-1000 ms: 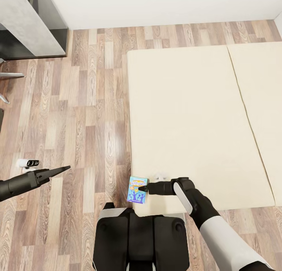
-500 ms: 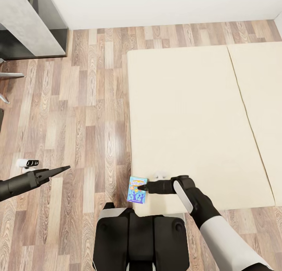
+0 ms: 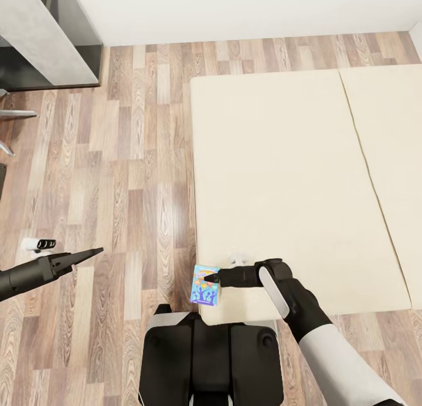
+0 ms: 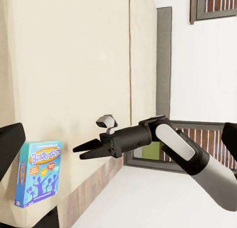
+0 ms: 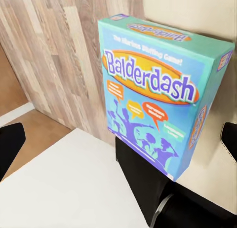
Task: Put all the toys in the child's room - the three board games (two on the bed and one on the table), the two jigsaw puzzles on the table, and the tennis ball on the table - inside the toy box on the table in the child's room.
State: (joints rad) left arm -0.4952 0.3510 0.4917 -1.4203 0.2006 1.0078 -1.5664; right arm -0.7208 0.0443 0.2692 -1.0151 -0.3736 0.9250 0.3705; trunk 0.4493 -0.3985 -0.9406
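Light blue, the board game (image 3: 205, 284) lies at the bed's (image 3: 293, 183) near corner; the right hand (image 3: 212, 279), fingers spread, reaches it ungripped. Next likely: straddle and clench. Left hand (image 3: 94, 253) looks open.

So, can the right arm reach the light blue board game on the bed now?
Probably yes: the right gripper is already at the board game near the bed corner, with nothing between them.

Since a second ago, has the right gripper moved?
Barely. The right gripper sits at the blue board game on the bed corner, as before; the slight shift matches the camera's.
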